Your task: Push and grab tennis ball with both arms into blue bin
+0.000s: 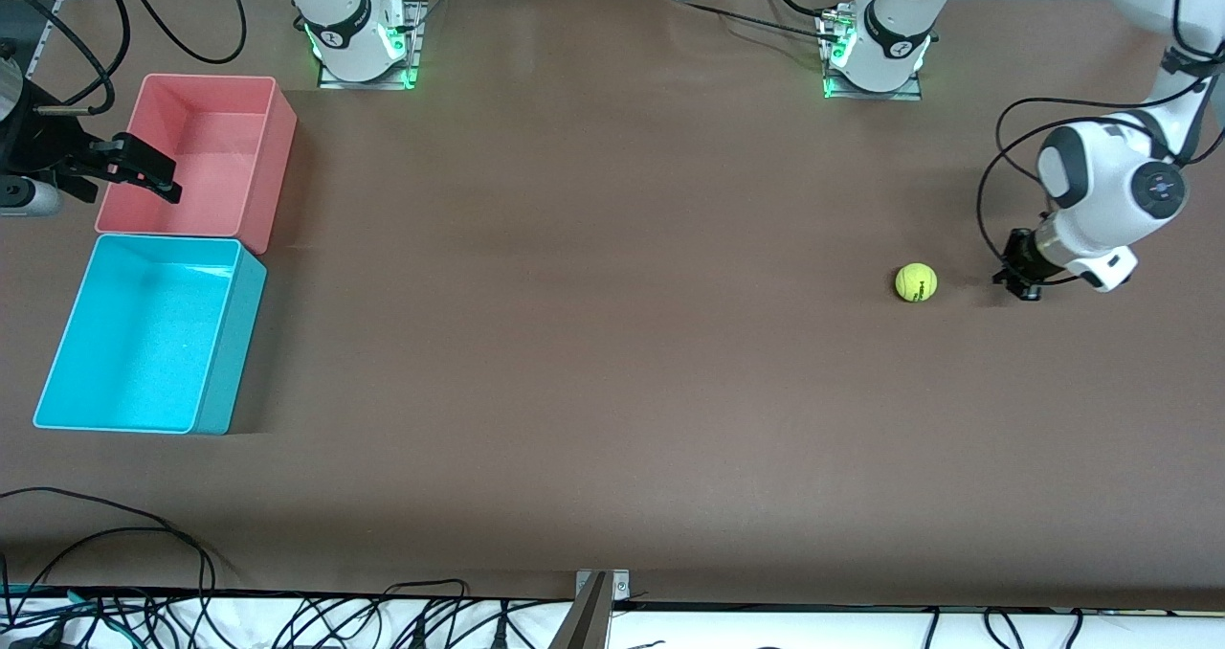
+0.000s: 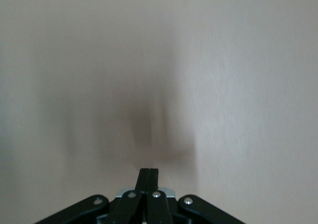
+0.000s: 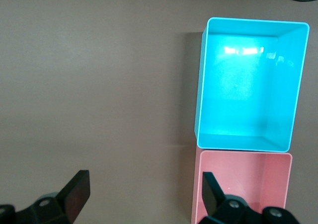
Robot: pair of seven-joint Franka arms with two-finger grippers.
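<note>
With the left gripper [image 1: 1020, 276] clenched low just beside the tennis ball [image 1: 916, 282] and the right gripper [image 1: 144, 168] released over the pink bin [image 1: 273, 142], a crooked push could roll the ball wide of the blue bin [image 1: 225, 381]

My brown table [image 1: 612, 391] fills the view; black cables [image 1: 287, 620] trail along its white near edge, evenly lit.
</note>
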